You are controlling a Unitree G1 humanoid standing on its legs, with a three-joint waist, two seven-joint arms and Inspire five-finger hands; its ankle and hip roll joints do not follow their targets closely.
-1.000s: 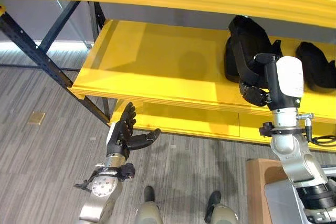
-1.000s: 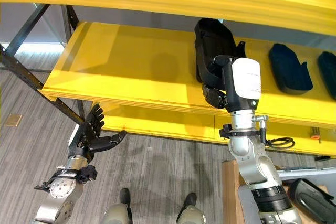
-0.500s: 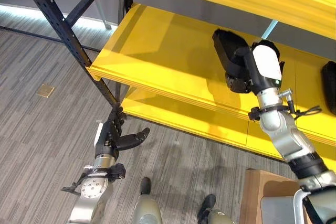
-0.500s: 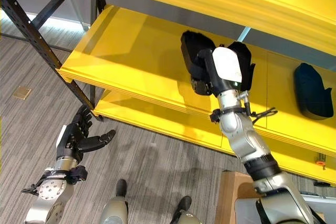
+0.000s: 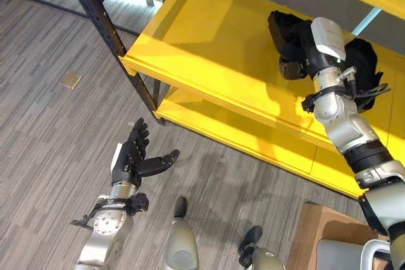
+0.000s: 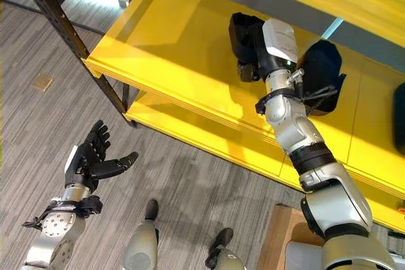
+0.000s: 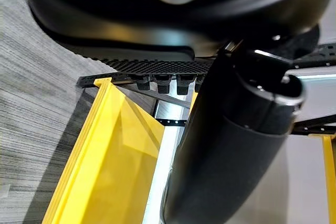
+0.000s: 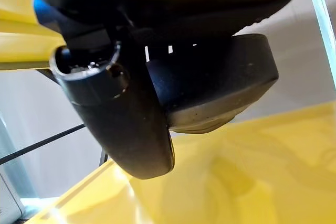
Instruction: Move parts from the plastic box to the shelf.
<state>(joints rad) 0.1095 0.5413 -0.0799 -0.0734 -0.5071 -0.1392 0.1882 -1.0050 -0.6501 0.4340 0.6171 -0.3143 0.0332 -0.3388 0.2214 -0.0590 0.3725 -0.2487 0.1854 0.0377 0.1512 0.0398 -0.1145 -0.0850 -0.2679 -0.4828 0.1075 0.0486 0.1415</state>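
My right hand (image 6: pixel 250 61) is over the yellow shelf (image 6: pixel 177 49), fingers wrapped round a black part (image 6: pixel 239 33) held just above the shelf board. A 2nd black part (image 6: pixel 319 71) lies on the shelf beside my right forearm. My left hand (image 5: pixel 136 159) hangs low over the floor (image 5: pixel 50 131), fingers spread, empty.

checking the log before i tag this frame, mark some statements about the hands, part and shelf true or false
1. The right hand holds a black part over the yellow shelf. True.
2. The left hand grips a part. False: it is open and holds nothing, low over the floor.
3. Another black part lies on the shelf beside the right arm. True.
4. The shelf is blue. False: it is yellow.
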